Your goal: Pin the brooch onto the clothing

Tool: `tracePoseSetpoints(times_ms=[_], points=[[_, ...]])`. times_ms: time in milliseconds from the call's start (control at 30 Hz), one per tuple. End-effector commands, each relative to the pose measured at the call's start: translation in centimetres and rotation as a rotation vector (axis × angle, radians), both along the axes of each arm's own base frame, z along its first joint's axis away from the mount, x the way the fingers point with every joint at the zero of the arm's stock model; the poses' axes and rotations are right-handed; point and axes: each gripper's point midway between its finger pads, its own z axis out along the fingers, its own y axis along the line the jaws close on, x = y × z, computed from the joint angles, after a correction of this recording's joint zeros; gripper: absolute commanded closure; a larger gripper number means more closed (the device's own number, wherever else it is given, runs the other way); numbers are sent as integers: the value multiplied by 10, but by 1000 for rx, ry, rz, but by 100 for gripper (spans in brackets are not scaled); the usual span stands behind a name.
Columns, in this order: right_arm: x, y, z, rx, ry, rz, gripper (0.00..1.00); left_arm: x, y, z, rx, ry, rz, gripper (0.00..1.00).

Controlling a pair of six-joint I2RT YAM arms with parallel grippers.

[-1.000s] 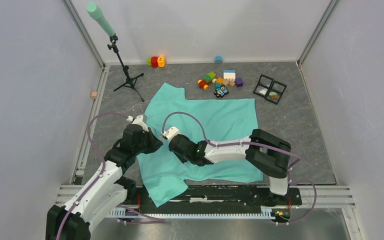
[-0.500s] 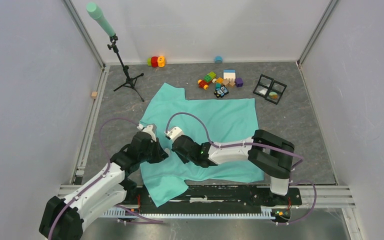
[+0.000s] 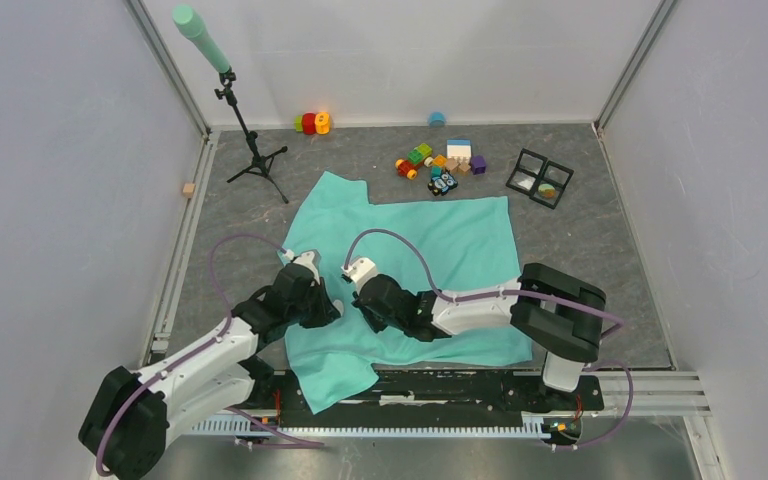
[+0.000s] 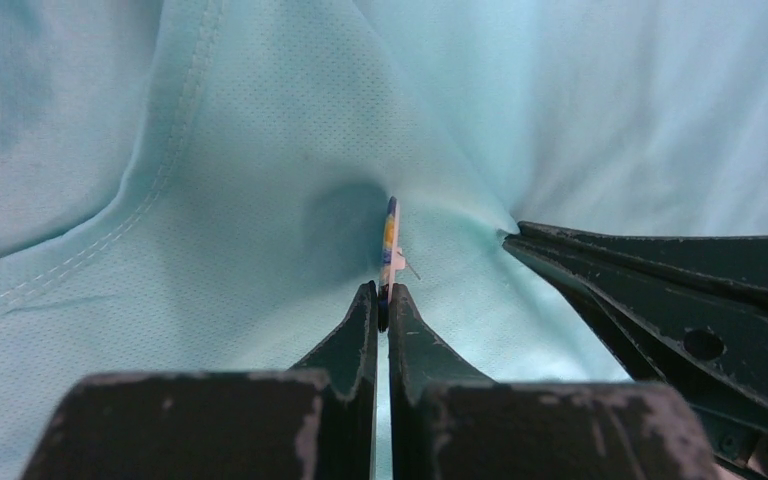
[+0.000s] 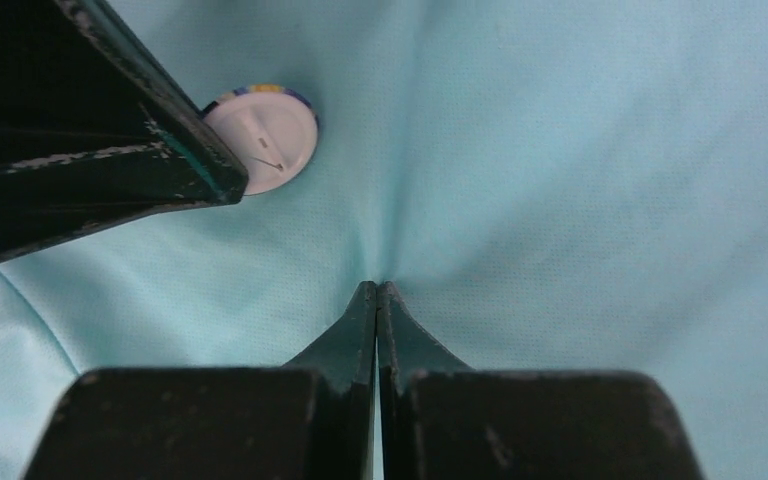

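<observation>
Brooch (image 4: 390, 240) gripped edge-on in the left gripper (image 4: 381, 300), over the near-left part of the mint-green T-shirt (image 3: 440, 235).
Left arm (image 3: 200, 350) stretched low and diagonal from its base, fingers clamped on the round rim; right arm (image 3: 480, 308) folded at the elbow, forearm lying leftward across the shirt on the grey table (image 3: 600, 230), right gripper (image 5: 377, 290) closed on a puckered fold just beside the brooch.

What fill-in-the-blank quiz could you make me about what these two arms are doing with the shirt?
The left gripper holds the ___ edge-on in its jaws. The right gripper pinches the T-shirt with jaws ___. Seen from the right wrist, that held thing's back is ___.
Missing: brooch; shut; white.
</observation>
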Motion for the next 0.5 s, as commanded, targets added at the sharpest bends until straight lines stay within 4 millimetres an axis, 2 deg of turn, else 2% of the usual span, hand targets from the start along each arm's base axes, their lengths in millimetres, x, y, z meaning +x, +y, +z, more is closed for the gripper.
tracePoseSetpoints(times_ms=[0, 267, 467], points=[[-3, 19, 27, 142, 0, 30, 100, 13, -8, 11, -31, -40, 34, 98], [-4, 19, 33, 175, -6, 27, 100, 12, -20, 18, -60, -48, 11, 98], [-4, 20, 37, 189, -11, 25, 100, 7, -32, 8, -61, -14, -22, 98]])
